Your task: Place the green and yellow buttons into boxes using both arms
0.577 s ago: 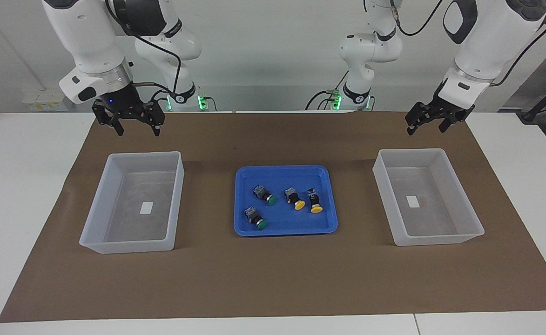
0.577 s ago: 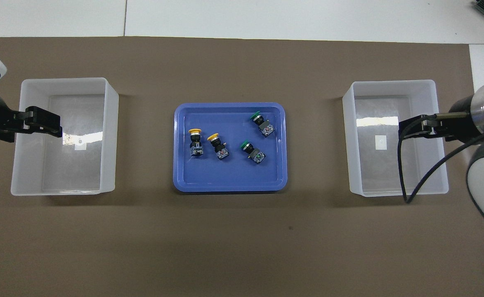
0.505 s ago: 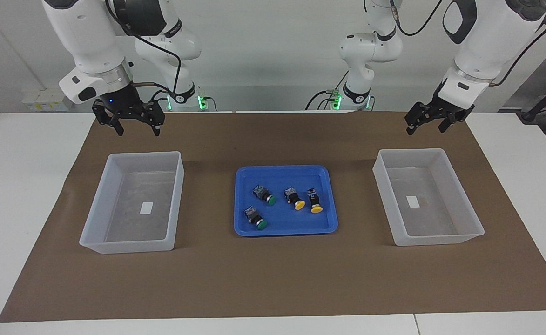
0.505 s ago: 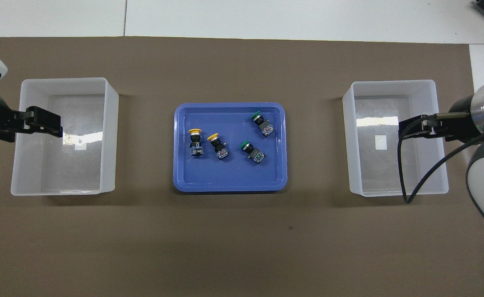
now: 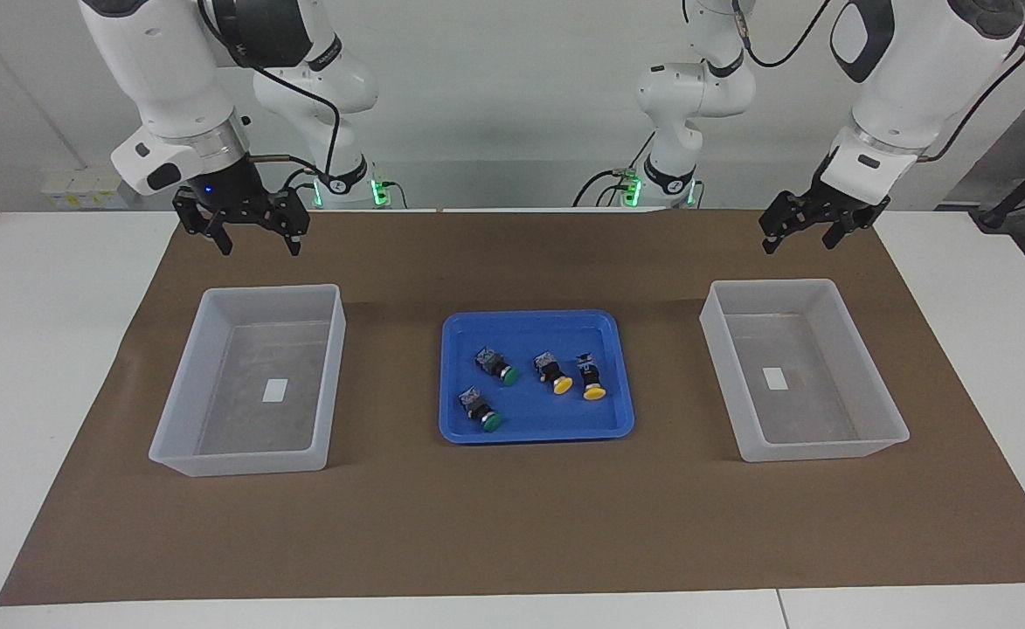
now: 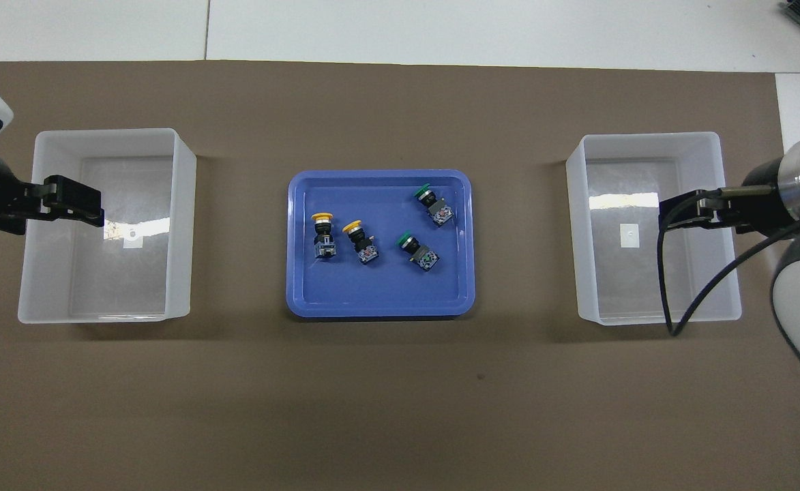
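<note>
1. The right hand (image 5: 256, 247) hangs in the air at the right arm's end of the desk (image 5: 31, 349), above the box there. Its fingers are spread apart and hold nothing.
2. The box at the right arm's end (image 5: 182, 411) is a whitish translucent bin standing on the mat. Only a small white label (image 5: 274, 390) lies on its floor.
3. A shallow blue tray (image 5: 460, 432) sits on the mat midway between the two boxes, with all four buttons lying in it on their sides.
4. The two green buttons are on the tray's half toward the right arm: one green button (image 5: 495, 365) nearer the robots, the other green button (image 5: 480, 410) farther from them.
5. The two yellow buttons lie side by side toward the left arm: one yellow button (image 5: 553, 371) near the tray's middle, the other yellow button (image 5: 590, 376) just beside it.
6. The box at the left arm's end (image 5: 870, 389) stands on the mat, holding only its own white label (image 5: 774, 377).
7. The left hand (image 5: 799, 243) hangs above that box, fingers parted and holding nothing.
</note>
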`<act>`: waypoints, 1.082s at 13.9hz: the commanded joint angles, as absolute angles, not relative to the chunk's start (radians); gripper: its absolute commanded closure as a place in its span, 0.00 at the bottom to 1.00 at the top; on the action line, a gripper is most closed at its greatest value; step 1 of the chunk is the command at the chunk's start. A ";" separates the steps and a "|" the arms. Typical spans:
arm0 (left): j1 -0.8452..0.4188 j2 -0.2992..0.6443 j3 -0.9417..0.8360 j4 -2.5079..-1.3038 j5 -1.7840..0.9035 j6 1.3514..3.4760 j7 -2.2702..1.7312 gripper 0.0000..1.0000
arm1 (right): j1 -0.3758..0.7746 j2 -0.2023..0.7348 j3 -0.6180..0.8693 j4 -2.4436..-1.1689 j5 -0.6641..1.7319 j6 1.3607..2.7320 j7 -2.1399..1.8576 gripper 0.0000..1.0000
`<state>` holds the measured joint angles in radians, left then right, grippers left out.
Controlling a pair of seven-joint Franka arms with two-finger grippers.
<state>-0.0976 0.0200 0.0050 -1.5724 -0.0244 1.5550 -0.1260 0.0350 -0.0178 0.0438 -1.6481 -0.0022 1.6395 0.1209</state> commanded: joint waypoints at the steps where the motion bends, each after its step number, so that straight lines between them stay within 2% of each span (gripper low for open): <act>1: -0.103 0.035 0.005 -1.543 -0.025 1.542 -0.124 0.00 | 0.029 -0.017 0.043 -1.643 0.020 1.634 0.101 0.00; 9: -0.192 0.044 0.003 -1.546 -0.037 1.552 -0.188 0.00 | 0.029 -0.017 0.043 -1.643 0.018 1.634 0.101 0.00; 15: -0.313 0.093 0.002 -1.595 -0.037 1.673 -0.377 0.00 | 0.026 -0.018 0.043 -1.644 0.018 1.623 0.103 0.00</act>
<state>-0.2679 0.0722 -0.0108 -1.5716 -0.0276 1.6116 -0.3140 0.0349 -0.0178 0.0438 -1.6481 -0.0022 1.6395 0.1209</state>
